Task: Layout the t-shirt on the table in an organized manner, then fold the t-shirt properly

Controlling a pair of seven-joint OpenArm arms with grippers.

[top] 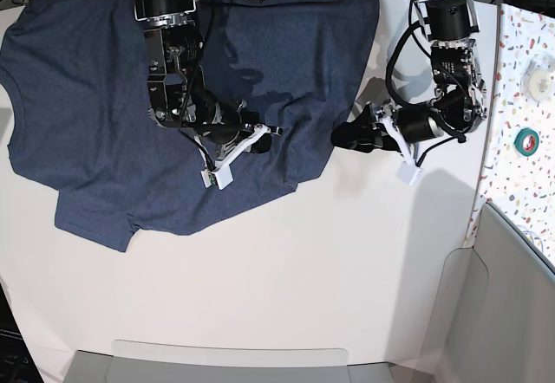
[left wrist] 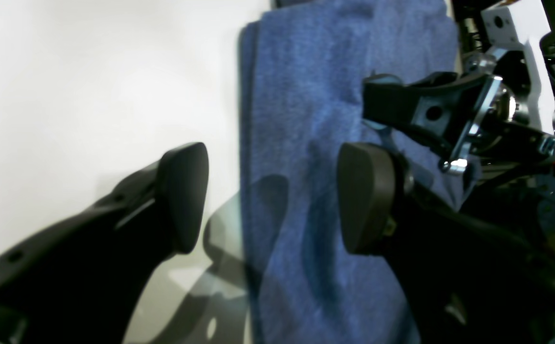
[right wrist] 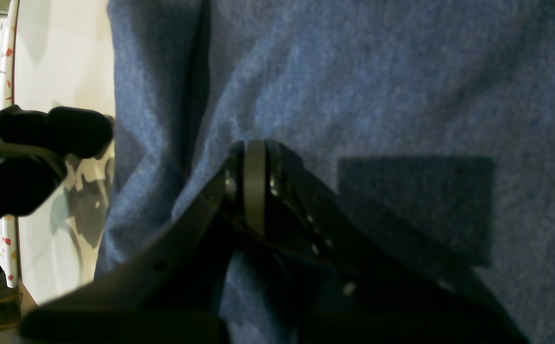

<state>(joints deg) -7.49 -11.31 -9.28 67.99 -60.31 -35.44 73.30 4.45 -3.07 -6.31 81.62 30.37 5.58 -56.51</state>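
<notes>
Across the far half of the table [top: 286, 288] lay the t-shirt [top: 87, 106], spread plain side up with no lettering showing, its left part fairly flat and its right part rumpled, one edge angled down toward the middle of the white top. We judged the layout step unfinished: the cloth near the right side of the base view was bunched and folded over itself, so straightening had to come before any fold.

Next in size were our two arms, both reaching in from the far edge. Our right arm stood over the middle of the shirt, and the right gripper [right wrist: 254, 191] was held up above the table with its jaws fully closed. Creases ran toward its tip in the right wrist view, which suggested a pinch of cloth was caught there, but we could not see for certain, so we leave that open. We judged it was placed there to hold or tug the body while the other arm worked the edge.

Our left gripper [left wrist: 272, 196] hung at the shirt's right border with its fingers [left wrist: 184, 191] partly open, holding nothing. One finger was over bare table, the other over blue cloth, so the doubled edge lay between them, presumably lined up for a grab.
</notes>
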